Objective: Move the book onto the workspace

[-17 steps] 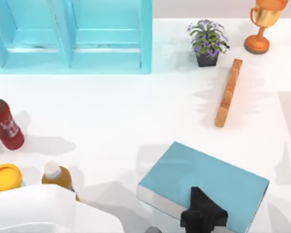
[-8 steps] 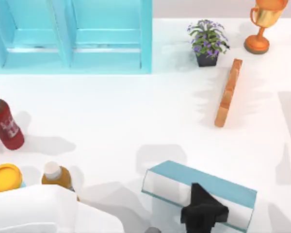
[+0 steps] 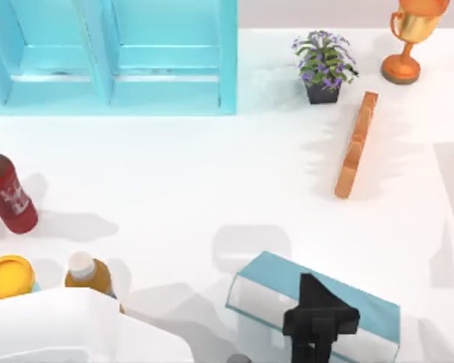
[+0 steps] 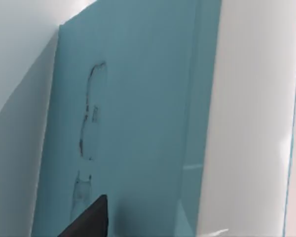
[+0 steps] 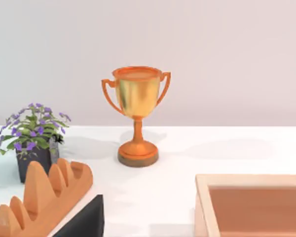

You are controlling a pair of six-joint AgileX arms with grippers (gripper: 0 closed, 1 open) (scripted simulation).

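Left gripper [image 3: 318, 324] clamped on the book [image 3: 287, 291], near edge of the table, right of centre.

The book is tilted up on edge above the workspace [image 3: 189, 181], teal cover and pale page edge both showing; black fingers pinch it from the near side. Its cover carries faint dark marks in the left wrist view, not readable. The red bottle [image 3: 7, 193] at far left has a white label, its writing too small to read. Close by, a yellow-lidded container [image 3: 9, 276] and an amber bottle [image 3: 87, 274]. Far side: light-blue shelf unit [image 3: 113, 57], potted plant [image 3: 323, 64], trophy [image 3: 410, 34], orange wooden bar [image 3: 356, 144]. Nothing lies between book and open tabletop. Right gripper: fingers cannot be told.
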